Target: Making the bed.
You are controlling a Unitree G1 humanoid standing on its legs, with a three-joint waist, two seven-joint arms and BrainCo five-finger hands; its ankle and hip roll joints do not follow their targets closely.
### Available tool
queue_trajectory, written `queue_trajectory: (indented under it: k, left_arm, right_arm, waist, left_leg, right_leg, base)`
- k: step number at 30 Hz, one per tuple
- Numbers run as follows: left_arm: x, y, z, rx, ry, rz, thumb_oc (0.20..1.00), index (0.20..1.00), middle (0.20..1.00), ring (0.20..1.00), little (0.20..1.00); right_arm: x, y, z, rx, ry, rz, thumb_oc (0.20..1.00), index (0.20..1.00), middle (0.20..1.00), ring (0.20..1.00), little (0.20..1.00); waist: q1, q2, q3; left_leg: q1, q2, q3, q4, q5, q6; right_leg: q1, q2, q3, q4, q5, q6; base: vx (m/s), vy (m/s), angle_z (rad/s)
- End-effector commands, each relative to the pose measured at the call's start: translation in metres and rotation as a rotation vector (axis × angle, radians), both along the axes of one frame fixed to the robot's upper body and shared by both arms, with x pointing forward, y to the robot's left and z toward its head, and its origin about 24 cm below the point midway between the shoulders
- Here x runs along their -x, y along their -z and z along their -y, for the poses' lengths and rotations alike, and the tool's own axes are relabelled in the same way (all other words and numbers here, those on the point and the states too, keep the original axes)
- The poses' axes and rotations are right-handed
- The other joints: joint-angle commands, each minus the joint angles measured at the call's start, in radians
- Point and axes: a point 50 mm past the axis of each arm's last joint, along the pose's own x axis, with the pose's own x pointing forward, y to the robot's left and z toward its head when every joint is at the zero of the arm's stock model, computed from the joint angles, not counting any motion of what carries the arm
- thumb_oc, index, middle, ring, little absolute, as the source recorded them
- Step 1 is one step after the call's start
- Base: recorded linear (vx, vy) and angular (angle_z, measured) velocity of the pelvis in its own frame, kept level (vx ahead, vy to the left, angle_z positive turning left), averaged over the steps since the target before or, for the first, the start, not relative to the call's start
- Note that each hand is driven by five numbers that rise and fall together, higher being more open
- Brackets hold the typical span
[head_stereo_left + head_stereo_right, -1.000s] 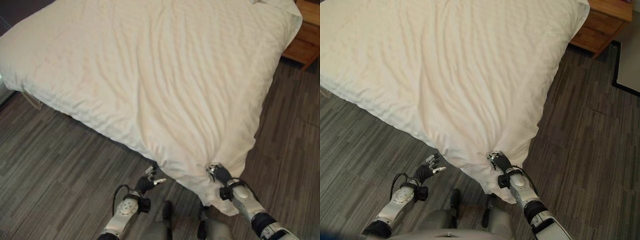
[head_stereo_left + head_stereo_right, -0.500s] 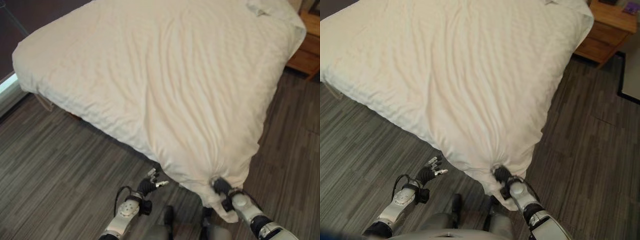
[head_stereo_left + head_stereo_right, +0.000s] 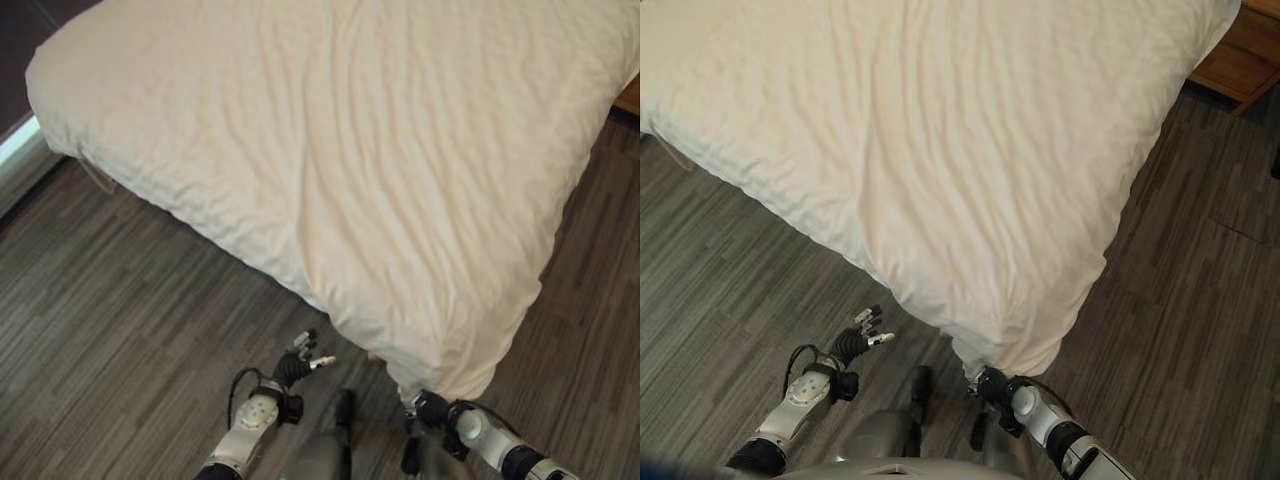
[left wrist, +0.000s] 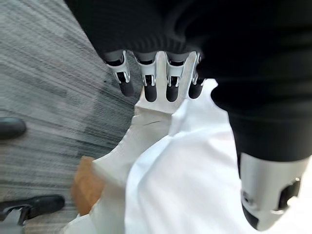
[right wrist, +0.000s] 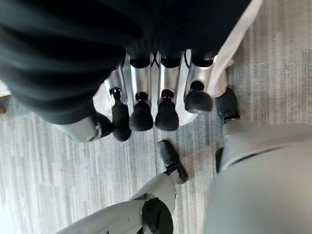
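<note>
now | duvet (image 3: 380,180): covers bed, corner hangs over near edge | right hand (image 3: 992,386): fingers curled, pulled lower since earlier, cloth pinch uncertain | left hand (image 3: 297,364): fingers relaxed, empty | corner drawn down, nearly squared

Premises: a bedroom, of hotel or domestic type. Evidence: a large bed (image 3: 90,175) covered by a white duvet (image 3: 350,150) with a faint woven stripe, hanging over the near corner. A wooden bedside cabinet (image 3: 1240,60) stands just beside the bed's far corner. Flooring is grey striped carpet (image 3: 110,300) laid in tiles throughout.
</note>
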Motion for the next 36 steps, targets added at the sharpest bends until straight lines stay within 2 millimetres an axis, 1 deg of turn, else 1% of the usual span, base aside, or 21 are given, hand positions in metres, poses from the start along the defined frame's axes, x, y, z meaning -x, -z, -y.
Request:
queue_trajectory:
  k: [1, 2, 3, 4, 5, 8, 11, 16, 18, 19, 21, 23, 24, 25, 26, 27, 28, 30, 32, 34, 36]
  left_arm:
    - [-0.018, -0.02, -0.003, 0.011, -0.029, 0.126, 1.0, 1.0, 1.0, 1.0, 1.0]
    - [-0.015, -0.02, -0.008, 0.001, -0.038, 0.119, 1.0, 1.0, 1.0, 1.0, 1.0]
    - [-0.015, -0.02, -0.008, 0.001, -0.037, 0.119, 1.0, 1.0, 1.0, 1.0, 1.0]
    - [-0.013, -0.021, -0.013, -0.002, -0.033, 0.12, 1.0, 1.0, 1.0, 1.0, 1.0]
    - [-0.013, -0.021, -0.013, -0.002, -0.033, 0.12, 1.0, 1.0, 1.0, 1.0, 1.0]
    - [-0.011, -0.023, -0.018, 0.006, -0.017, 0.117, 1.0, 1.0, 1.0, 1.0, 1.0]
    - [-0.011, -0.026, -0.021, 0.008, -0.003, 0.121, 1.0, 1.0, 1.0, 1.0, 1.0]
    - [-0.01, -0.027, -0.028, 0.004, -0.015, 0.114, 1.0, 1.0, 1.0, 1.0, 1.0]
    - [-0.009, -0.026, -0.031, 0.006, -0.03, 0.106, 1.0, 1.0, 1.0, 1.0, 1.0]
    - [-0.009, -0.026, -0.032, 0.008, -0.042, 0.105, 1.0, 1.0, 1.0, 1.0, 1.0]
    - [-0.008, -0.024, -0.036, 0.006, -0.066, 0.099, 1.0, 1.0, 1.0, 1.0, 1.0]
    - [-0.007, -0.024, -0.038, 0.005, -0.087, 0.104, 1.0, 1.0, 1.0, 1.0, 1.0]
    - [-0.007, -0.024, -0.038, 0.004, -0.087, 0.104, 1.0, 1.0, 1.0, 1.0, 1.0]
    - [-0.009, -0.026, -0.04, 0.0, -0.11, 0.116, 1.0, 1.0, 1.0, 1.0, 1.0]
    - [-0.011, -0.027, -0.039, -0.003, -0.115, 0.129, 1.0, 1.0, 1.0, 1.0, 1.0]
    - [-0.011, -0.027, -0.039, -0.003, -0.115, 0.129, 1.0, 1.0, 1.0, 1.0, 1.0]
    - [-0.015, -0.03, -0.037, -0.01, -0.109, 0.145, 1.0, 1.0, 1.0, 1.0, 1.0]
    - [-0.019, -0.035, -0.035, -0.028, -0.093, 0.168, 1.0, 1.0, 1.0, 1.0, 1.0]
    - [-0.023, -0.038, -0.034, -0.037, -0.084, 0.183, 1.0, 1.0, 1.0, 1.0, 1.0]
    - [-0.026, -0.041, -0.033, -0.055, -0.066, 0.194, 1.0, 1.0, 1.0, 1.0, 1.0]
    - [-0.023, -0.038, -0.035, -0.059, -0.073, 0.184, 1.0, 1.0, 1.0, 1.0, 1.0]
  right_arm:
    - [-0.018, -0.012, 0.021, 0.018, 0.072, 0.071, 0.2, 0.2, 0.2, 0.2, 0.2]
    - [-0.002, -0.004, 0.053, 0.094, 0.156, 0.023, 0.2, 0.2, 0.2, 0.2, 0.2]
    - [-0.002, -0.004, 0.053, 0.095, 0.156, 0.023, 0.2, 0.2, 0.2, 0.2, 0.2]
    - [0.02, 0.004, 0.082, 0.166, 0.231, -0.046, 0.2, 0.2, 0.2, 0.2, 0.2]
    - [0.02, 0.004, 0.082, 0.166, 0.231, -0.046, 0.2, 0.2, 0.2, 0.2, 0.2]
    - [0.074, 0.015, 0.13, 0.274, 0.387, -0.204, 0.2, 0.2, 0.2, 0.2, 0.2]
    - [0.122, 0.019, 0.153, 0.31, 0.513, -0.326, 0.2, 0.2, 0.2, 0.2, 0.2]
    - [0.197, 0.02, 0.169, 0.322, 0.802, -0.51, 0.2, 0.2, 0.2, 0.2, 0.2]
    - [0.207, 0.016, 0.176, 0.283, 0.997, -0.485, 0.2, 0.2, 0.2, 0.2, 0.2]
    - [0.203, 0.014, 0.18, 0.245, 1.107, -0.426, 0.2, 0.2, 0.2, 0.2, 0.2]
    - [0.188, 0.012, 0.184, 0.209, 1.162, -0.338, 0.2, 0.2, 0.2, 0.2, 0.2]
    - [0.153, 0.006, 0.186, 0.137, 1.177, -0.176, 0.2, 0.2, 0.2, 0.2, 0.2]
    - [0.153, 0.006, 0.186, 0.137, 1.177, -0.177, 0.2, 0.2, 0.2, 0.2, 0.2]
    - [0.103, -0.009, 0.183, -0.012, 1.171, 0.05, 0.2, 0.2, 0.2, 0.2, 0.2]
    - [0.078, -0.023, 0.179, -0.082, 1.13, 0.171, 0.2, 0.2, 0.2, 0.2, 0.2]
    - [0.079, -0.023, 0.179, -0.082, 1.131, 0.171, 0.2, 0.2, 0.2, 0.2, 0.2]
    - [0.047, -0.042, 0.166, -0.16, 1.025, 0.307, 0.2, 0.2, 0.2, 0.2, 0.2]
    - [0.016, -0.068, 0.147, -0.247, 0.892, 0.438, 0.2, 0.2, 0.2, 0.2, 0.2]
    - [0.0, -0.083, 0.131, -0.299, 0.784, 0.496, 0.2, 0.2, 0.2, 0.2, 0.2]
    - [-0.008, -0.095, 0.115, -0.346, 0.676, 0.523, 0.2, 0.2, 0.2, 0.2, 0.2]
    - [-0.009, -0.097, 0.111, -0.365, 0.652, 0.525, 0.2, 0.2, 0.2, 0.2, 0.2]
  waist:
    - [0.007, 0.018, 0.021]
    - [0.0, 0.01, 0.02]
    - [0.0, 0.01, 0.02]
    - [-0.007, 0.002, 0.019]
    - [-0.007, 0.002, 0.019]
    - [-0.021, -0.009, 0.014]
    - [-0.042, -0.021, 0.005]
    - [-0.067, -0.039, -0.002]
    - [-0.077, -0.044, -0.004]
    - [-0.084, -0.047, -0.008]
    - [-0.091, -0.052, -0.011]
    - [-0.101, -0.057, -0.012]
    - [-0.099, -0.058, -0.012]
    - [-0.11, -0.062, -0.012]
    - [-0.116, -0.062, -0.01]
    - [-0.116, -0.063, -0.012]
    - [-0.124, -0.062, -0.013]
    - [-0.126, -0.062, -0.006]
    - [-0.123, -0.057, 0.014]
    - [-0.112, -0.038, 0.019]
    - [-0.104, -0.037, 0.008]
  left_leg:
    - [-0.038, -0.018, -0.005, -0.018, 0.059, -0.004]
    - [-0.035, -0.017, -0.005, -0.018, 0.056, -0.003]
    - [-0.034, -0.017, -0.004, -0.018, 0.056, -0.003]
    - [-0.031, -0.017, -0.004, -0.018, 0.053, -0.002]
    - [-0.031, -0.017, -0.004, -0.018, 0.053, -0.002]
    - [-0.023, -0.017, -0.003, -0.018, 0.046, 0.0]
    - [-0.017, -0.015, 0.0, -0.018, 0.041, 0.001]
    - [-0.008, -0.011, 0.013, -0.018, 0.035, 0.002]
    - [0.0, -0.008, 0.018, -0.018, 0.029, 0.003]
    - [0.0, -0.005, 0.024, -0.018, 0.03, 0.002]
    - [0.003, -0.001, 0.036, -0.018, 0.029, 0.002]
    - [0.006, 0.003, 0.052, -0.018, 0.028, 0.002]
    - [0.007, 0.004, 0.054, -0.018, 0.027, 0.002]
    - [0.01, 0.007, 0.073, -0.018, 0.027, 0.001]
    - [0.014, 0.009, 0.082, -0.018, 0.025, 0.001]
    - [0.011, 0.009, 0.083, -0.018, 0.028, 0.001]
    - [0.006, 0.008, 0.093, -0.018, 0.03, 0.002]
    - [0.004, 0.008, 0.117, -0.018, 0.029, 0.007]
    - [0.004, 0.012, 0.13, -0.018, 0.035, 0.017]
    - [-0.008, 0.036, 0.136, -0.018, 0.066, 0.032]
    - [-0.017, 0.044, 0.144, -0.018, 0.079, 0.036]
  right_leg:
    - [0.101, -0.011, 0.002, 0.016, -0.01, 0.079]
    - [0.101, -0.01, 0.006, 0.019, -0.009, 0.08]
    - [0.101, -0.01, 0.006, 0.019, -0.01, 0.08]
    - [0.103, -0.01, 0.007, 0.022, -0.009, 0.08]
    - [0.103, -0.01, 0.007, 0.022, -0.009, 0.08]
    - [0.107, -0.011, 0.01, 0.029, -0.011, 0.079]
    - [0.108, -0.01, 0.014, 0.029, -0.013, 0.079]
    - [0.112, -0.004, 0.02, 0.027, -0.015, 0.078]
    - [0.117, -0.001, 0.023, 0.026, -0.018, 0.078]
    - [0.113, 0.0, 0.028, 0.026, -0.017, 0.079]
    - [0.11, 0.002, 0.037, 0.028, -0.013, 0.08]
    - [0.104, 0.006, 0.054, 0.027, -0.003, 0.083]
    - [0.104, 0.007, 0.056, 0.027, -0.003, 0.083]
    - [0.097, 0.009, 0.078, 0.026, 0.01, 0.088]
    - [0.095, 0.01, 0.087, 0.027, 0.014, 0.09]
    - [0.091, 0.009, 0.087, 0.027, 0.016, 0.09]
    - [0.08, 0.006, 0.095, 0.03, 0.021, 0.094]
    - [0.058, 0.001, 0.093, 0.057, 0.034, 0.104]
    - [0.035, -0.006, 0.087, 0.155, 0.023, 0.108]
    - [0.032, 0.048, 0.087, 0.35, -0.104, 0.085]
    - [0.036, 0.076, 0.079, 0.413, -0.141, 0.072]
  base:
    - [0.0, -0.016, -0.05]
    - [0.0, -0.013, -0.05]
    - [0.01, -0.017, -0.05]
    - [0.0, 0.0, 0.0]
    - [0.0, 0.0, 0.0]
    - [0.0, 0.0, 0.0]
    - [0.02, 0.001, -0.04]
    - [0.01, -0.005, -0.09]
    - [0.02, -0.007, -0.1]
    - [0.01, 0.002, -0.09]
    - [-0.01, 0.009, -0.12]
    - [-0.02, 0.019, -0.25]
    - [-0.04, 0.03, -0.4]
    - [-0.05, 0.038, -0.33]
    - [-0.06, 0.037, -0.31]
    - [-0.09, 0.046, -0.3]
    - [-0.13, 0.056, -0.36]
    - [-0.19, 0.064, -0.45]
    - [-0.21, 0.034, -0.63]
    - [-0.28, 0.053, -0.05]
    - [-0.18, 0.018, -0.05]
